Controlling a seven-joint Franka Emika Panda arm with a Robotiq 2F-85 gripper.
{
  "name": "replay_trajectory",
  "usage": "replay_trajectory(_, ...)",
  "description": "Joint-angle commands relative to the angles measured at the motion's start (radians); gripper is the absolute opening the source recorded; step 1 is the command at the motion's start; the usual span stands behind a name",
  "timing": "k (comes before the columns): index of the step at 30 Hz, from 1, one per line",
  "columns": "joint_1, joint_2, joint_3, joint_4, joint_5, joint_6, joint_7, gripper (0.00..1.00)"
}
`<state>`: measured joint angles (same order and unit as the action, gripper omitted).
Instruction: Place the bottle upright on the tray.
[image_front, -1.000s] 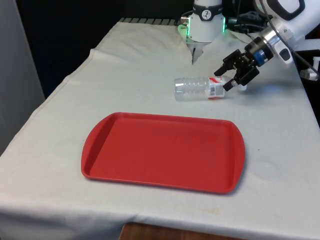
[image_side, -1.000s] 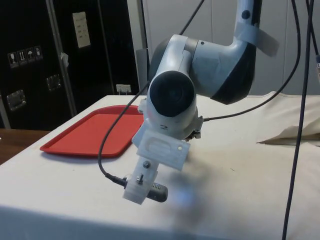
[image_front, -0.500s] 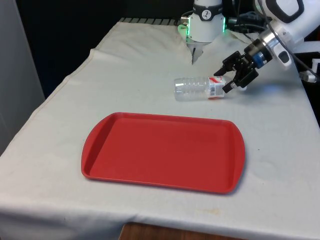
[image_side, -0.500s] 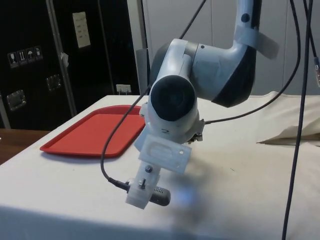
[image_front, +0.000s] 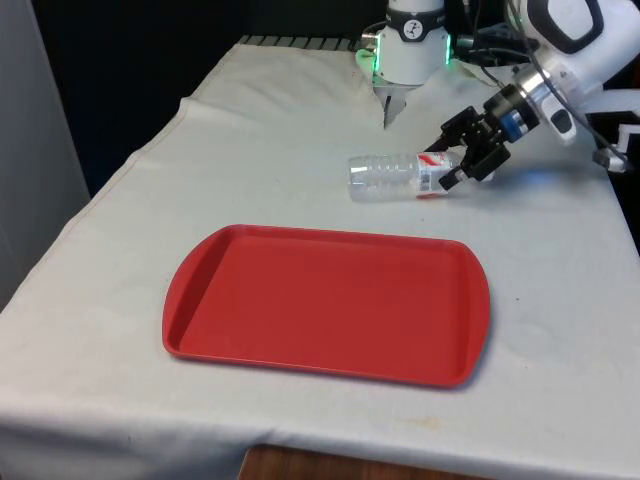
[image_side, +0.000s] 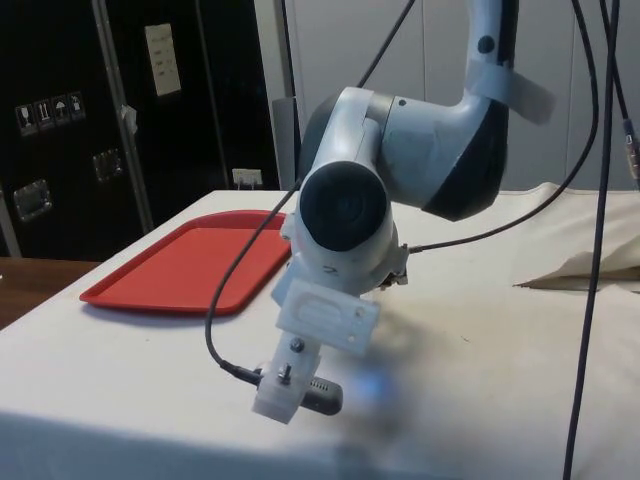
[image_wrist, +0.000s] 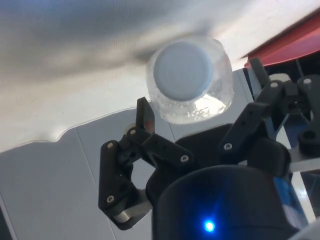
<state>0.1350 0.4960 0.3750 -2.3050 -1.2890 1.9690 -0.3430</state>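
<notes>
**Gripper lining up end-on with the fallen bottle's cap**

The clear bottle (image_front: 398, 177) is lying on its side on the white cloth, beyond the red tray's (image_front: 330, 300) far edge and apart from it. Its long axis is running across the table, with the cap end pointing toward the front view's right, straight at the gripper (image_front: 450, 160). The fingers are standing apart, flanking the cap end without closing on it. In the wrist view, the cap (image_wrist: 182, 70) is facing the gripper (image_wrist: 200, 112) squarely, so a grasp would likely take the body by the label along the bottle's axis.
</notes>
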Motion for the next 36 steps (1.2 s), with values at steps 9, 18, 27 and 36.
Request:
replay_trajectory(9, -0.014, -0.008, -0.020, -0.017, -0.017, 0.016, 0.000, 1.00)
replay_trajectory(18, -0.012, -0.003, -0.020, -0.012, -0.012, 0.007, 0.000, 1.00)
replay_trajectory(27, -0.011, -0.002, -0.018, -0.011, -0.011, 0.000, -0.001, 0.36)
replay_trajectory(36, -0.012, -0.004, -0.016, -0.011, -0.012, -0.007, -0.002, 0.04)
